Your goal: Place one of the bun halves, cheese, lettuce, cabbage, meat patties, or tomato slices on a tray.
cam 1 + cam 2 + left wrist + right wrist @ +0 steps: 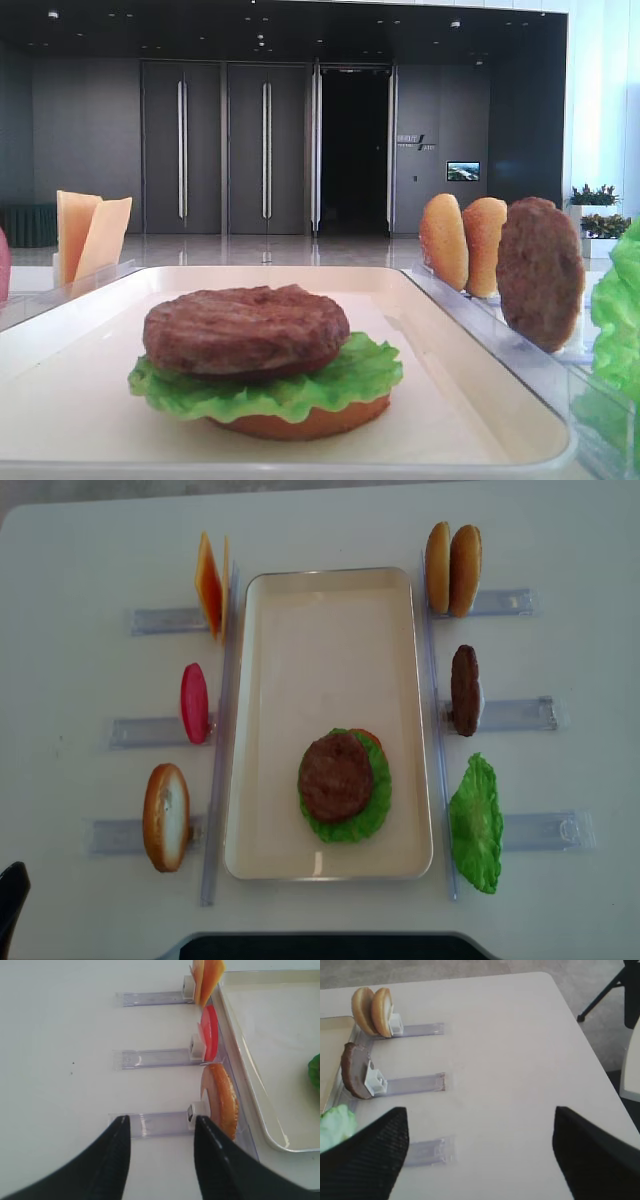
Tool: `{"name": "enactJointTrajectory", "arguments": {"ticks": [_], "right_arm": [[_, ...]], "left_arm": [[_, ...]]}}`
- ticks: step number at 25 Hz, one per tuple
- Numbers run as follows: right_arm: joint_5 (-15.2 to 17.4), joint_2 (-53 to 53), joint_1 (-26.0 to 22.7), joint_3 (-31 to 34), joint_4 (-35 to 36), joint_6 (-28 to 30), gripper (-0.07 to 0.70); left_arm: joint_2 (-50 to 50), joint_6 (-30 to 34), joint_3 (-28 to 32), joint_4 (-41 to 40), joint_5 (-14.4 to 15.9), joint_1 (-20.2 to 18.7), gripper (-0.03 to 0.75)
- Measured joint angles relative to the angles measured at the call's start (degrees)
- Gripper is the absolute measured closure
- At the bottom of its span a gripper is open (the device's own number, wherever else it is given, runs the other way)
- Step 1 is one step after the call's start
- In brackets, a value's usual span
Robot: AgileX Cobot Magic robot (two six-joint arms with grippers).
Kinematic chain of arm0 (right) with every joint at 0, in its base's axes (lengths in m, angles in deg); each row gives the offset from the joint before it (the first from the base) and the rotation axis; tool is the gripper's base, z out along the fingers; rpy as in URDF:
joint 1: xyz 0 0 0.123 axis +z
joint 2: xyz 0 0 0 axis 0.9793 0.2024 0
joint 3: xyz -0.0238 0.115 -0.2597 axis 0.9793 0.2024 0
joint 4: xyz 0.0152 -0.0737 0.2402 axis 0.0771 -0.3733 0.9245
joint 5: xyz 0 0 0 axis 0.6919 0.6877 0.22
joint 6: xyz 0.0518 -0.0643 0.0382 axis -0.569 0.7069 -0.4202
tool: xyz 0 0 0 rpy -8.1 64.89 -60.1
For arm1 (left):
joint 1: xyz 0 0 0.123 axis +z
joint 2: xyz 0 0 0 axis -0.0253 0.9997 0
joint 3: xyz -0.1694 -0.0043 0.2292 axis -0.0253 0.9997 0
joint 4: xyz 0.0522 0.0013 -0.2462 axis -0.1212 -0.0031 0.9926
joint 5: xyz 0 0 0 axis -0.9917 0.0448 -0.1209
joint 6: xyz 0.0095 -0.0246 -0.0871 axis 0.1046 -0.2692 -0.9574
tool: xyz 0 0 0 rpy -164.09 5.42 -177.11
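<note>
Patty (336, 777), rough brown disc, tops frilly lettuce (371, 815) on tray (325, 600); both grippers' jaws apart.

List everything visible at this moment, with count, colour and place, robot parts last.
tray: one, cream, table centre
stacked bun half: one, orange, under lettuce on tray
lettuce on tray: one, green
patty on tray: one, brown, on top
cheese: two slices, yellow-orange, left far rack
tomato: red, left middle rack; count unclear
bun half: one, left near rack
bun pair: two, right far rack
spare patty: one, right middle rack
spare lettuce: one, right near rack
left pincer: black, open, above near rack
right pincer: black, open, over table
</note>
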Motion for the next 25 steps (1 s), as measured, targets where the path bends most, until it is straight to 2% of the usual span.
{"name": "enactJointTrajectory", "arguments": {"ticks": [4, 8, 25], "right_arm": [[-2.7, 0.0, 0.0, 3.1, 0.5, 1.5, 0.044], [-2.1, 0.0, 0.0, 5.5, 0.5, 3.1, 0.044], [-2.1, 0.0, 0.0, 5.6, 0.7, 3.7, 0.044]], "left_arm": [[0.0, 0.0, 0.0, 0.0, 0.0, 0.0, 0.388], [0.0, 0.0, 0.0, 0.0, 0.0, 0.0, 0.388], [0.0, 0.0, 0.0, 0.0, 0.0, 0.0, 0.388]]}}
